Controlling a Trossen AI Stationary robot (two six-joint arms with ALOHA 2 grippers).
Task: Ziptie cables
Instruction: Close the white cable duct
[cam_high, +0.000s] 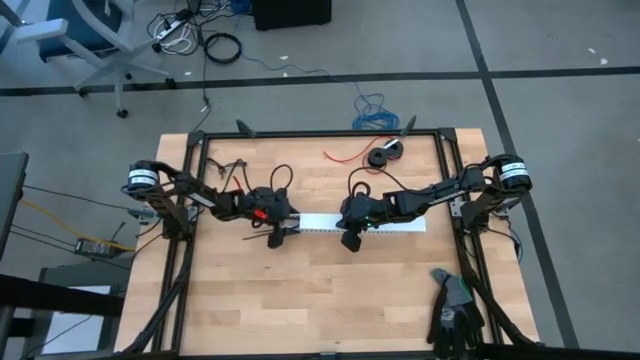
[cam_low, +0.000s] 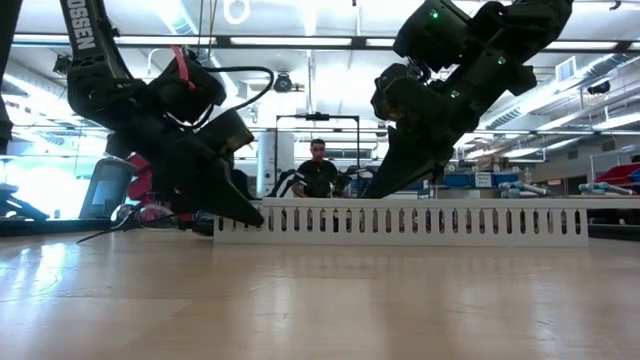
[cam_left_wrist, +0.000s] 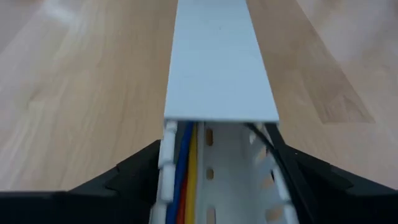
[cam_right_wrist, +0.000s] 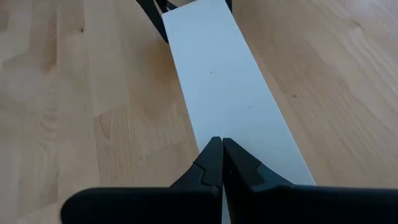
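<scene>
Several cables (cam_left_wrist: 184, 180) inside white slotted duct (cam_left_wrist: 217, 81), cover partly on

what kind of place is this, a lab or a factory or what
Most likely a robotics lab or workshop. The wooden table sits in a black frame on a grey floor strewn with loose cords, an office chair stands nearby, and the low view shows a person at benches under strip lighting.
</scene>
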